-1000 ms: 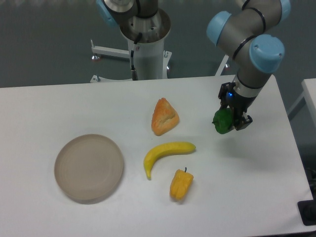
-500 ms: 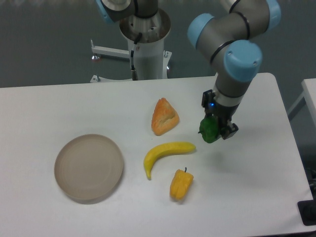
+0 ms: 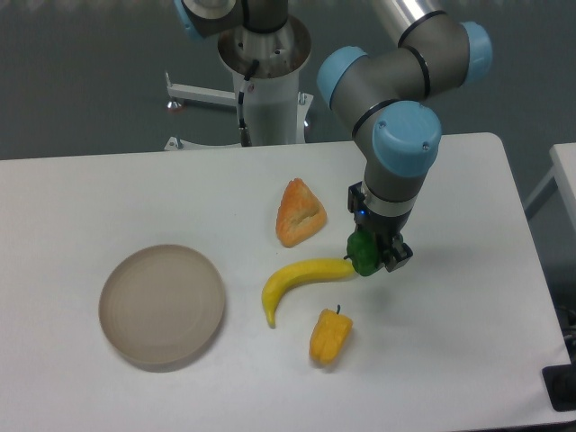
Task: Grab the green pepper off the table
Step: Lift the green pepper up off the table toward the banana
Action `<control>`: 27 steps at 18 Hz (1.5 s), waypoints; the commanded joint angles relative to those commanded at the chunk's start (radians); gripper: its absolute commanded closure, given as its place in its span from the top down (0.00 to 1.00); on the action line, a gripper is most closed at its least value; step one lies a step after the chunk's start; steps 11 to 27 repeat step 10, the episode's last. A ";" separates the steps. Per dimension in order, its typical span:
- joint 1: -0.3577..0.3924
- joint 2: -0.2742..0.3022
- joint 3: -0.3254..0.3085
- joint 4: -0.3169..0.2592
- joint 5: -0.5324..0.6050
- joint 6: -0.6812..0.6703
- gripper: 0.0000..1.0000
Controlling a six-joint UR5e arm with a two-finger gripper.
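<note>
Gripper (image 3: 373,256): clamped on pepper (image 3: 363,253), frame centre
Risk: low, pepper is held well higher than banana (image 3: 302,278)

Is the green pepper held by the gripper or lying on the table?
Held: the small glossy dark green pepper sits clamped in the gripper, its jaws closed on it.

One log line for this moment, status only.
gripper: shut on green pepper | pepper: held, well higher than banana tip | plate: untouched
</note>
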 joint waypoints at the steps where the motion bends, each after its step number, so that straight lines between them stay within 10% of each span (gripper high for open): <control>1: 0.006 0.003 -0.003 -0.005 -0.008 0.002 0.32; 27: 0.014 0.026 -0.032 -0.005 0.003 0.003 0.33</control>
